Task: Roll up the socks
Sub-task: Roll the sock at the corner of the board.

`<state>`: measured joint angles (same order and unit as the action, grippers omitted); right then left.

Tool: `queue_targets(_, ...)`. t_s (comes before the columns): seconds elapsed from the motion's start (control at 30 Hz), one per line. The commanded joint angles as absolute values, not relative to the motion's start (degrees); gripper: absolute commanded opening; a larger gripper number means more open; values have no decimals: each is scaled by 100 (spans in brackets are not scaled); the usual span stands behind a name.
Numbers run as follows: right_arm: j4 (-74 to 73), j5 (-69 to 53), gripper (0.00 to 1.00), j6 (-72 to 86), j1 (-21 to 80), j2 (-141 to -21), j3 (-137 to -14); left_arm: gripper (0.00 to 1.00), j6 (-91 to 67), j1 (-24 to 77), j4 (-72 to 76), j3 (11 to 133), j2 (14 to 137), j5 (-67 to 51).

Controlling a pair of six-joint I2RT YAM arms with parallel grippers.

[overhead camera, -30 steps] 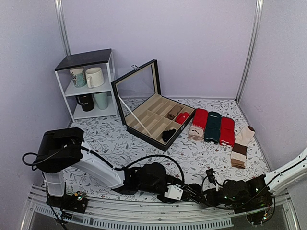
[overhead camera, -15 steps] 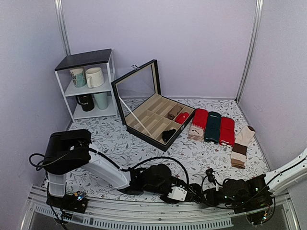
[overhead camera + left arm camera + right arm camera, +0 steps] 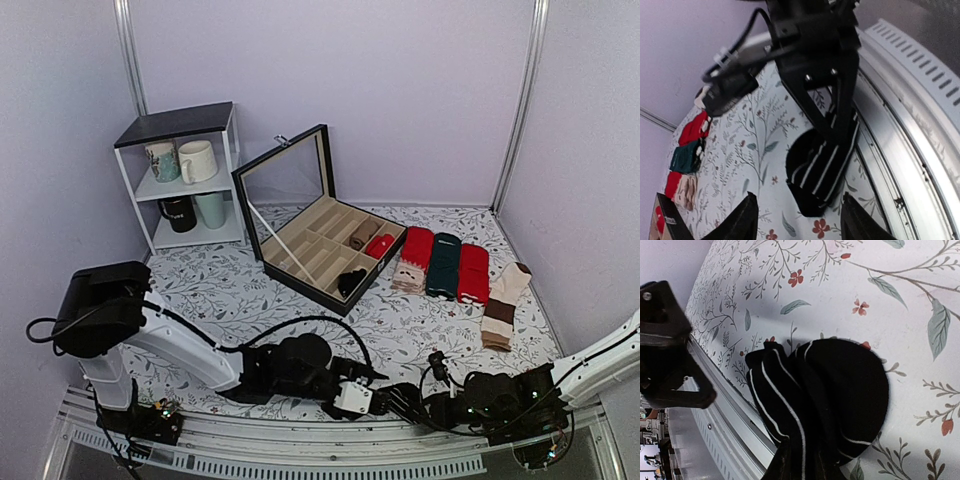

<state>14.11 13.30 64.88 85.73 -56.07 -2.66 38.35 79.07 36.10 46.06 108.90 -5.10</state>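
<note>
Half rolled, seemingly, the socks (image 3: 840,390) are being clenched by right jaws, left jaws being held apart.

The socks (image 3: 822,167) lie on the table (image 3: 760,135), beside its near rail (image 3: 905,130).

Left arm (image 3: 185,345): black box-shaped shoulder housing; white tapered link behind the wrist; black joints nearer the hand; white block (image 3: 352,397) at the wrist, probably the camera housing; black cable (image 3: 310,322) looping above the wrist. Left gripper (image 3: 799,196): black, blunt-tipped fingers. Right arm (image 3: 600,365): white link, black wrist; two screw heads (image 3: 806,77) on its black finger mount.
</note>
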Motion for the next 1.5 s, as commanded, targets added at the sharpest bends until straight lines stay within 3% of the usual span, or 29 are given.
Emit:
queue_targets(0.0, 808, 1231, 14, 6418, 8508, -5785, -210, 57, 3815, 7988, 3591, 4825, 10718, -704)
queue_targets(0.57, 833, 1178, 14, 6390, 8486, -5805, -211, 55, 4109, 7932, 2602, 5654, 11725, -1194)
queue_targets(0.93, 852, 1124, 14, 6381, 8473, -5816, -213, 54, 4166, 7917, 2172, 5928, 12010, -795)
queue_targets(1.3, 890, 1090, 14, 6385, 8457, -5854, -209, 36, 4104, 7796, 1672, 5849, 11993, -451)
queue_targets(1.47, 875, 1021, 14, 6396, 8446, -5819, -218, 17, 4078, 7794, 1330, 6092, 12203, -484)
